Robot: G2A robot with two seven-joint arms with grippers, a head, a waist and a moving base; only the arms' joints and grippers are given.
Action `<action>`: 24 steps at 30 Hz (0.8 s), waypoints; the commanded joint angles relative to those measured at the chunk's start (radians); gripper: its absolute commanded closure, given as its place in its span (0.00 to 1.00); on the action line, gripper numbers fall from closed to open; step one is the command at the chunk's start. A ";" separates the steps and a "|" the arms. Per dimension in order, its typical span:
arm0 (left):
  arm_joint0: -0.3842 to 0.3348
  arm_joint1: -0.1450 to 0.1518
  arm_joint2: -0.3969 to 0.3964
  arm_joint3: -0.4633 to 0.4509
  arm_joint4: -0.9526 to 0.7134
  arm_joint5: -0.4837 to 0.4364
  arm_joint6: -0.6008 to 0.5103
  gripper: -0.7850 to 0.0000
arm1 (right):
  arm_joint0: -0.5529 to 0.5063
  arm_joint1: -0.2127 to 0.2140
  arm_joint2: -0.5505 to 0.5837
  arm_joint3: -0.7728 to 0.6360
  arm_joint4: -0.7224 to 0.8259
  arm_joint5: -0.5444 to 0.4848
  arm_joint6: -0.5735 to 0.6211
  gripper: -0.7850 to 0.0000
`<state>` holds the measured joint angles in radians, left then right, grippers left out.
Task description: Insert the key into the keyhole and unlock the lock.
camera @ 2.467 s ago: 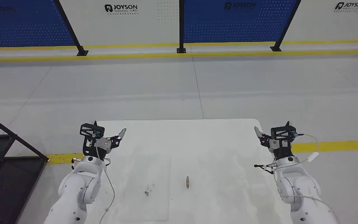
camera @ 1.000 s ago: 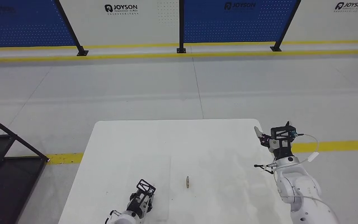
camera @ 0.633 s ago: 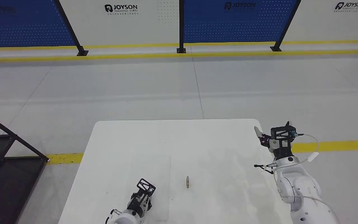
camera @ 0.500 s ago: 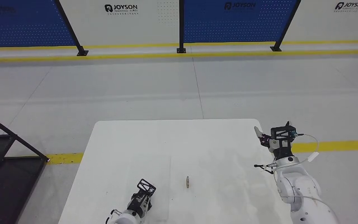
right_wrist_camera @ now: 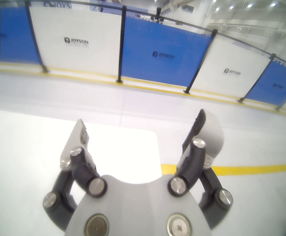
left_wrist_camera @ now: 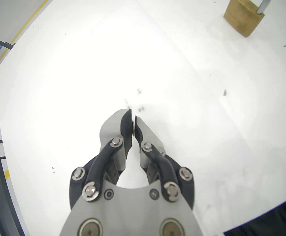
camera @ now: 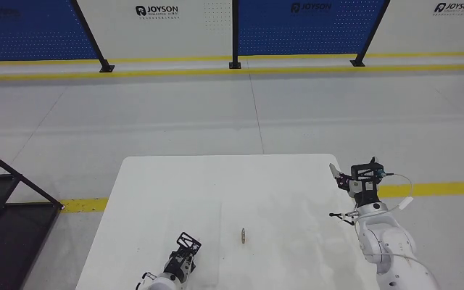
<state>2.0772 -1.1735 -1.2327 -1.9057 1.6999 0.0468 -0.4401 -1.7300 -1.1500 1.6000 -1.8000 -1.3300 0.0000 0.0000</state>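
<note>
A brass padlock (camera: 243, 234) lies near the table's middle front; the left wrist view shows the padlock (left_wrist_camera: 243, 16) with its steel shackle, some way ahead of the fingers. My left gripper (camera: 187, 252) is low over the table's front, left of the padlock. In its own view the left gripper (left_wrist_camera: 133, 117) is nearly shut, and a thin sliver of metal, the key (left_wrist_camera: 133, 129), is between the black pads. My right gripper (camera: 341, 178) hovers at the table's right edge, far from the padlock. The right gripper (right_wrist_camera: 143, 125) is open and holds nothing.
The white table (camera: 275, 188) bears a few dark specks (left_wrist_camera: 140, 109) just past the left fingertips. A black frame (camera: 22, 199) stands off the table's left side. Blue and white fence panels (camera: 232, 29) line the far floor.
The left arm has swung from the table's left edge down to the front, where the key lay, and is closing there. Over the last second it barely moves. The right arm stays still.
</note>
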 commanded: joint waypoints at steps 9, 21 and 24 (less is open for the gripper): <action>0.005 0.002 -0.015 -0.014 -0.006 -0.001 0.006 1.00 | 0.000 0.000 0.000 0.000 0.000 0.000 0.000 0.00; 0.079 0.017 -0.105 -0.122 -0.070 -0.088 0.005 1.00 | 0.000 0.000 0.000 0.000 0.000 0.000 0.000 0.00; 0.082 0.020 -0.126 -0.133 -0.085 -0.108 -0.007 1.00 | 0.000 0.000 0.000 0.000 0.000 0.000 0.000 0.00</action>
<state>2.1591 -1.1543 -1.3526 -2.0361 1.6195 -0.0570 -0.4436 -1.7300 -1.1500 1.6000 -1.8000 -1.3300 0.0000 0.0000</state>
